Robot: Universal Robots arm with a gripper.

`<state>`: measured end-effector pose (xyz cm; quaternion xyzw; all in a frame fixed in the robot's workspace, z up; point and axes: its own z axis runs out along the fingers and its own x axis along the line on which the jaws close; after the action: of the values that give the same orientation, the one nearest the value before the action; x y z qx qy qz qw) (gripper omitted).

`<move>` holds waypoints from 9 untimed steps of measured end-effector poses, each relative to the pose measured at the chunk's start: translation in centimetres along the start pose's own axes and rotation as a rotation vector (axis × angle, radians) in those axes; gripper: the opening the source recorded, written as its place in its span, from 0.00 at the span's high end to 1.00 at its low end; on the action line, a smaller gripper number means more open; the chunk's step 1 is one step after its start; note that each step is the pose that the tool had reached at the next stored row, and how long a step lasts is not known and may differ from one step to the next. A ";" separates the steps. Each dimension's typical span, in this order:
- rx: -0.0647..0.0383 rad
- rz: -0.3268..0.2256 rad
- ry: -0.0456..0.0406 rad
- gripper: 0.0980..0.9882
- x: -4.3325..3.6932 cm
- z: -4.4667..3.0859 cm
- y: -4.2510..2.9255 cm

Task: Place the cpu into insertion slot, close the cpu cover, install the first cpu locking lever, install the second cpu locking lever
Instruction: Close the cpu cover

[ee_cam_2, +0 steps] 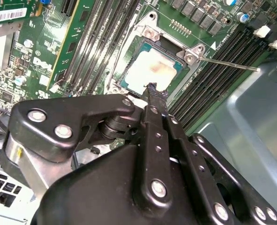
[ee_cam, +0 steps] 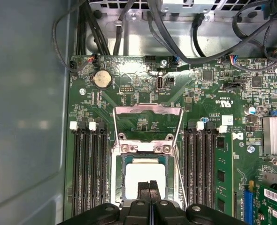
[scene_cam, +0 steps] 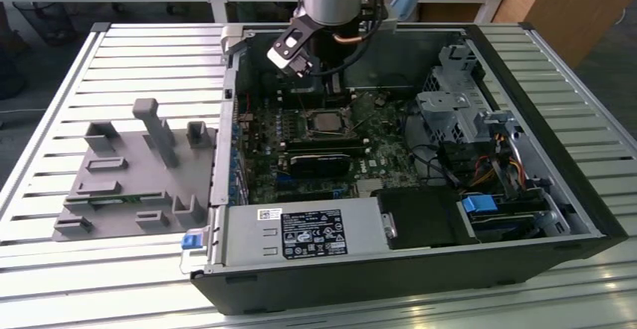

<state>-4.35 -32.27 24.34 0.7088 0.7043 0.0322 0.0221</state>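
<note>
Hovering low over the socket, the gripper is presenting both fingers pressed together, tip against tip, and is gripping nothing. The chip is lying flat inside the socket, pale face up, with its edges running square to the socket rim. Being square, it has no long axis to align to. The fingertips are standing directly above one edge of the chip, and contact with its face cannot be confirmed.

The cover frame is judged to be standing raised off the socket, hinged on the socket side opposite the gripper, with green board showing through its window. Swinging shut, it would be sweeping toward the fingers, so the gripper itself is occupying that path.

In the second wrist view, a thin metal rod is projecting from one socket corner out over the memory slots. It is a lever, not a frame edge. Memory slots are flanking the socket on two opposite sides. A round battery and cables are lying beyond the cover frame, away from the socket. The grey power box is sitting well apart from the socket.
</note>
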 end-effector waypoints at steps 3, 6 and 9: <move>0.000 0.000 0.0000 0.99 -0.05 0.00 0.00; 0.000 0.000 -0.0003 0.99 -0.06 -0.10 0.01; 0.000 0.000 0.0000 0.99 -0.05 -0.35 0.03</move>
<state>-4.35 -32.33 24.69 0.7088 0.7043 0.0322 0.0221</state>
